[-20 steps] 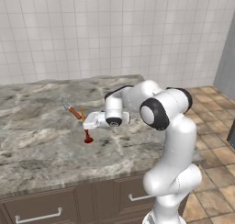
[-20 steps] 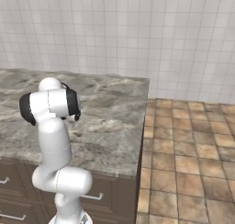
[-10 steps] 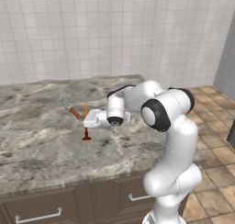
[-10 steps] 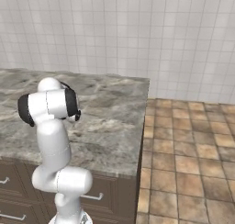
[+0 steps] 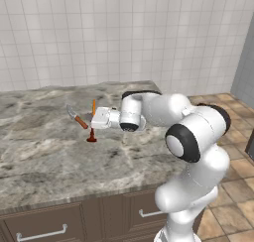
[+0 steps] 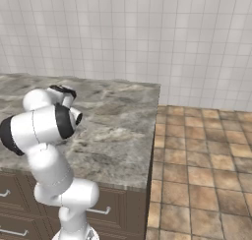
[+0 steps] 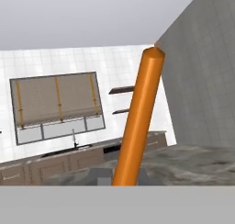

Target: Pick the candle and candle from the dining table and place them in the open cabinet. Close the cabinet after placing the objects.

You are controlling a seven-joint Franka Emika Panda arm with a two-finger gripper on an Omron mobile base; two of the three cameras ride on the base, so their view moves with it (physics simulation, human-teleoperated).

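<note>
A thin orange taper candle with a dark red base stands nearly upright at the middle of the dining table. Its base is at or just above the marble top. My gripper reaches in from the right and is shut on the candle's lower shaft. In the hand view the orange candle rises slanted from between my fingertips, with the gripper closed around it. The open cabinet is out of view.
A knife with an orange handle lies on the table just left of the candle. The table's right edge drops to a tiled floor. A tiled wall runs behind the table.
The jaws, already closed a second ago, still hold the orange candle. The candle's base now sits slightly higher in the left base view.
</note>
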